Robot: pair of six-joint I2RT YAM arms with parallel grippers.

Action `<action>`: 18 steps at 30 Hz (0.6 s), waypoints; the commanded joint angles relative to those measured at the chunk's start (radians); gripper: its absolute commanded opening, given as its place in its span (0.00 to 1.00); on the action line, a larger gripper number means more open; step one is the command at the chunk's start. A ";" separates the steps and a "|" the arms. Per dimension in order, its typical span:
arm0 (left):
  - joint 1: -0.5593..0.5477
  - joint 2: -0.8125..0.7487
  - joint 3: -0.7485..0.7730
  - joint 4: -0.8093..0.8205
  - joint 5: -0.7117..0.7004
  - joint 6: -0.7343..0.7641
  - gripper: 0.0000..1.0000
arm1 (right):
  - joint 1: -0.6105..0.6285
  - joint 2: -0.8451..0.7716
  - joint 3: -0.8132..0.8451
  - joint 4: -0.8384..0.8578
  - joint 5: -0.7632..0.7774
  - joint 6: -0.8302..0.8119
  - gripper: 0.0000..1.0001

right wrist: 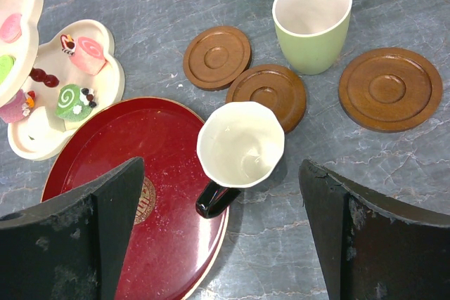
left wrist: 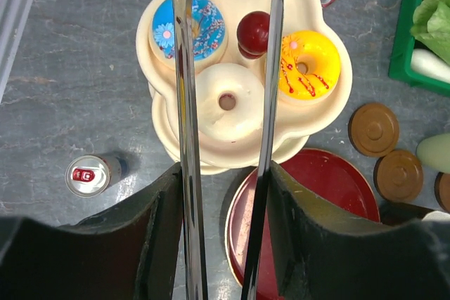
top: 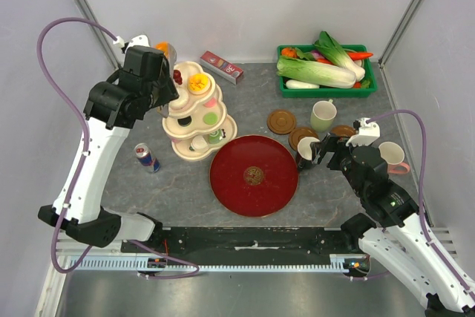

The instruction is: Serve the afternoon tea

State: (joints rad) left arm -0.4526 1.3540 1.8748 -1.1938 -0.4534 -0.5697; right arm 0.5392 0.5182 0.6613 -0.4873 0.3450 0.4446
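My left gripper (left wrist: 225,173) is shut on metal tongs (left wrist: 184,103), high over the top tier of the cream cake stand (top: 172,125). The two blades straddle a white donut (left wrist: 226,103). A blue donut (left wrist: 188,24), a dark red round sweet (left wrist: 253,31) and a yellow donut (left wrist: 308,64) share that tier. My right gripper (right wrist: 221,168) hangs open above a black mug (right wrist: 240,144) standing at the edge of the round red tray (right wrist: 105,152). Beyond it stand a pale green mug (right wrist: 311,19) and three brown coasters (right wrist: 216,57), (right wrist: 267,94), (right wrist: 390,89).
A small drink can (top: 146,157) stands left of the stand. The green crate (top: 289,91) of vegetables sits at the back right, and a red box (top: 222,67) at the back. A pink mug (top: 392,155) stands by my right arm. Swirl cakes (right wrist: 90,54) lie on the lower tiers.
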 commanded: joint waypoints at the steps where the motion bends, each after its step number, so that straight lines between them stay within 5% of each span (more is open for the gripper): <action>1: 0.029 -0.013 -0.005 0.026 0.103 0.047 0.53 | 0.001 -0.004 0.001 0.024 -0.001 0.003 0.98; 18: 0.097 0.000 -0.085 0.048 0.235 0.131 0.55 | 0.001 -0.006 0.000 0.026 0.000 0.003 0.98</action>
State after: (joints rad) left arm -0.3798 1.3499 1.7885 -1.1931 -0.2646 -0.5056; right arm 0.5392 0.5179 0.6613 -0.4873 0.3450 0.4446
